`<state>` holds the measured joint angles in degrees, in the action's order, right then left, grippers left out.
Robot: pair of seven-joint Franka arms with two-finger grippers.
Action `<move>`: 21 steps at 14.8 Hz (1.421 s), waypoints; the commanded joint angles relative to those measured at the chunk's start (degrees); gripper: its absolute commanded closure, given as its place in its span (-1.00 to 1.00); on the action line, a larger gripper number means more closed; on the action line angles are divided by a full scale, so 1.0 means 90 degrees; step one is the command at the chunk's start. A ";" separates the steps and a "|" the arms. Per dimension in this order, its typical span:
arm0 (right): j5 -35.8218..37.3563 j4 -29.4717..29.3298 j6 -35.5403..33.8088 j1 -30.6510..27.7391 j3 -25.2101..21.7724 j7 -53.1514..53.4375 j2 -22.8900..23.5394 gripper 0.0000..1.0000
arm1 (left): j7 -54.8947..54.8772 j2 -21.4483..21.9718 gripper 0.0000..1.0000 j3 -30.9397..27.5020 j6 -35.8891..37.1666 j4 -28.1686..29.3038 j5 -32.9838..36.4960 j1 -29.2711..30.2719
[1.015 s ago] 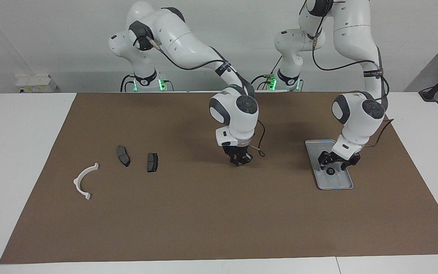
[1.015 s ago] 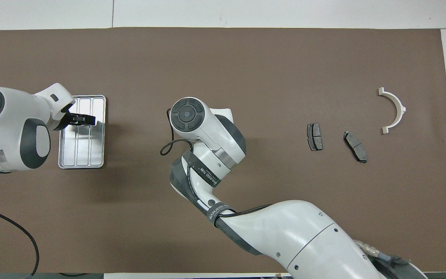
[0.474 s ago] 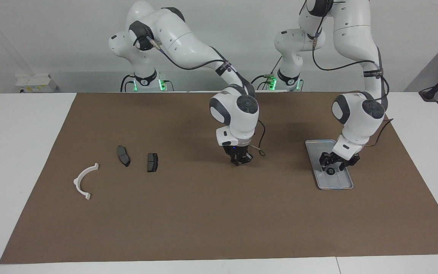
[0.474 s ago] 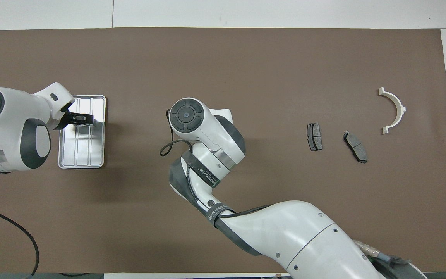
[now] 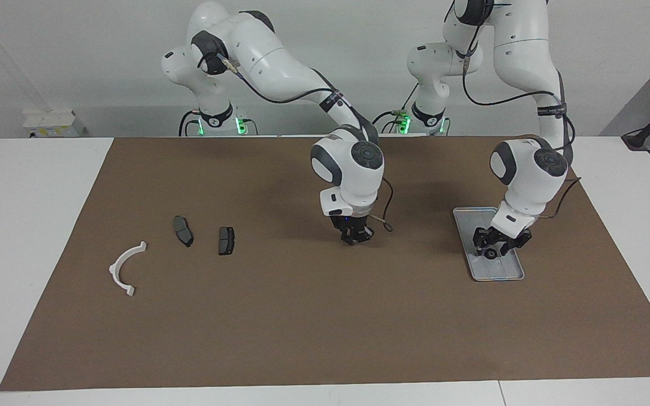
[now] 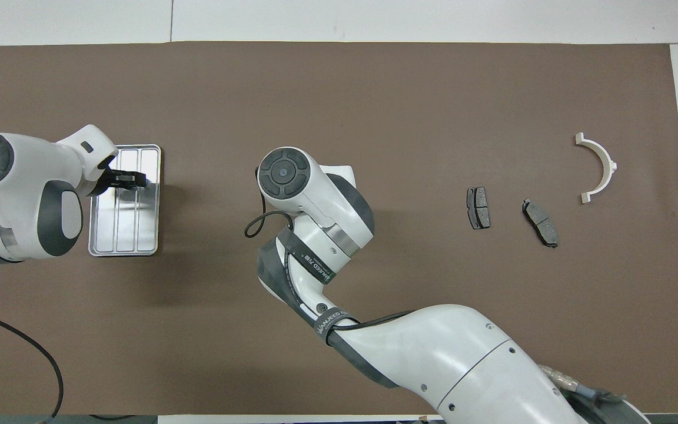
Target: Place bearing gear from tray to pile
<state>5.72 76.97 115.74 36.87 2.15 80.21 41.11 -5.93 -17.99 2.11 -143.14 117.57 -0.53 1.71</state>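
Note:
The silver tray point(image 5: 464, 217) point(image 6: 139, 235) lies on the brown mat toward the left arm's end. My left gripper point(image 5: 492, 248) point(image 6: 127, 178) hangs low over the tray, closing on the bearing gear point(image 5: 491, 254), a small dark ring between its fingers. The pile is toward the right arm's end: a white half-ring bracket point(image 5: 114, 266) point(image 6: 610, 165) and two dark brake pads point(image 5: 183, 230) point(image 5: 226, 240). My right gripper point(image 5: 353, 239) hovers slightly open over the mat's middle, most likely with something in it. In the overhead view its own wrist hides it.
The brown mat point(image 5: 302, 327) covers most of the white table. Between the pile and the tray, bare mat is crossed only by the right arm. A loose cable loop point(image 5: 386, 224) hangs beside the right wrist.
My left gripper's fingers have drawn in around the bearing gear and the wrist has sunk slightly over the tray. The right gripper's fingertips have come slightly closer together; that arm has hardly moved.

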 commanded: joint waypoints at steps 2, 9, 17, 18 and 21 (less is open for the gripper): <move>0.0038 -0.0232 -0.0691 -0.0258 0.0025 -0.0425 -0.0280 1.00 | 0.0151 0.0006 -0.08 -0.0078 -0.0228 0.0150 -0.0088 -0.0102; -0.0070 -0.0222 -0.1502 -0.1409 0.0025 -0.2853 -0.1266 1.00 | 0.0141 0.0006 0.61 -0.0078 -0.0140 0.0053 -0.0078 -0.0093; -0.0070 -0.0076 -0.1630 -0.3128 0.0025 -0.6711 -0.1580 1.00 | 0.0559 0.0016 0.68 -0.0068 0.1762 -0.1528 -0.0078 -0.0297; -0.0070 0.0011 -0.1552 -0.3313 0.0025 -0.7073 -0.1589 1.00 | 0.0813 0.0026 0.74 -0.0068 0.1909 -0.1646 -0.0078 -0.0433; -0.0070 0.0625 -0.0929 -0.3782 0.0025 -0.7797 -0.1726 1.00 | 0.1992 0.0230 0.81 -0.0078 0.2231 -0.1753 -0.0020 -0.1096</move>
<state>5.67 76.98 103.10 5.15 1.61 13.74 27.78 5.55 -17.33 2.31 -126.20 102.74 -0.77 -3.72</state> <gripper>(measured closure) 0.767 0.652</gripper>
